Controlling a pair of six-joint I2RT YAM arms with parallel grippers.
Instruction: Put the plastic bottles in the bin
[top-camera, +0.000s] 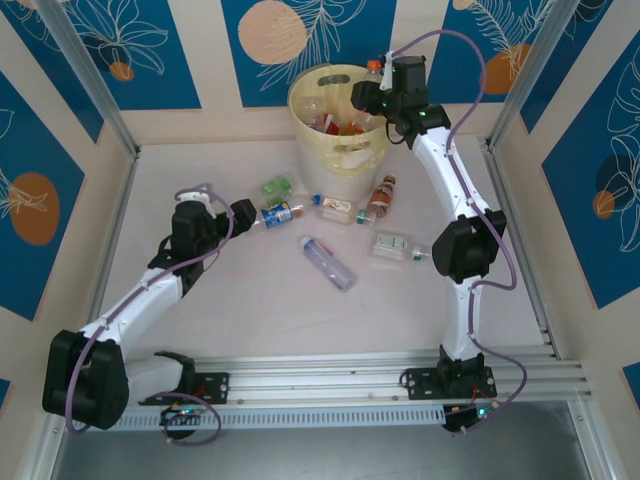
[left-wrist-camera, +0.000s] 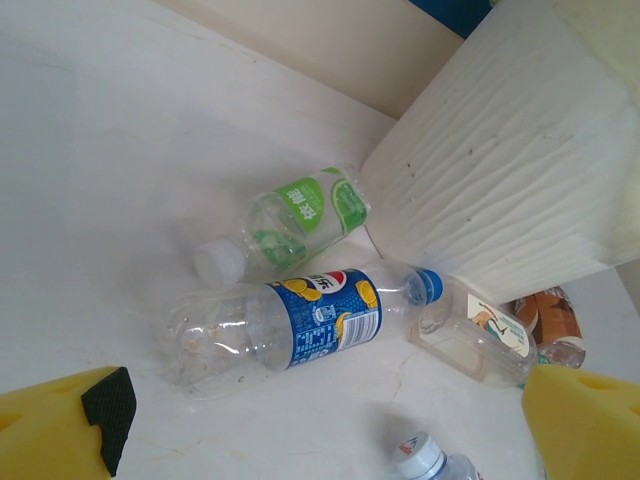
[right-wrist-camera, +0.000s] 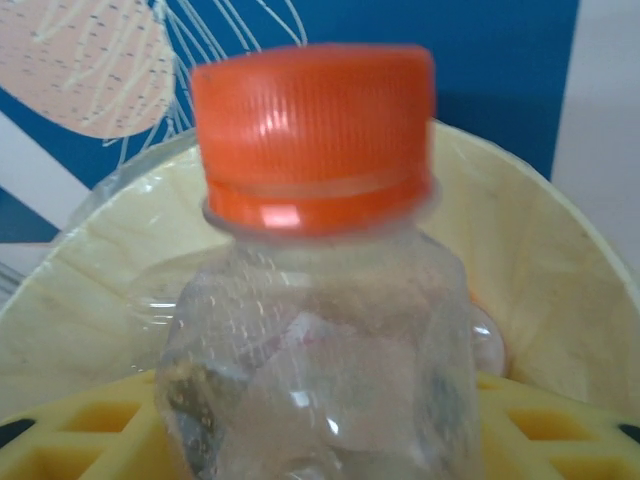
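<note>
Between the right hand's (right-wrist-camera: 320, 445) yellow fingers (right-wrist-camera: 565, 430) an orange-cap bottle (right-wrist-camera: 320, 300) is standing upright, and the hand is letting it go. Just beyond the bottle the bin (right-wrist-camera: 550, 270) is curving round, its pale rim rising on either side of the cap. Seen from above, this hand is hanging at the rim on its own arm's side, and a few bottles are lying inside the bin.

Straight ahead of the left hand (left-wrist-camera: 320, 425), whose fingers are standing wide apart and released, a blue bottle (left-wrist-camera: 280, 325) is lying on its side on the desk (left-wrist-camera: 120, 150), its cap pointing to the hand's right. Just behind it a green bottle (left-wrist-camera: 295, 215) is lying, white cap to the hand's left. Off the blue cap a tan bottle (left-wrist-camera: 480, 340) is lying just beside it, and further right a brown bottle (left-wrist-camera: 550, 318) is peeping past the right finger. The bin's ribbed wall is looming beyond them, to the hand's far right. Close by the right finger the white cap of a clear bottle (left-wrist-camera: 425, 458) is showing.

From above, that clear bottle is lying nearer the arm bases than the row, and a green-and-white bottle (top-camera: 395, 245) is lying close by the right arm's (top-camera: 465, 250) elbow.
</note>
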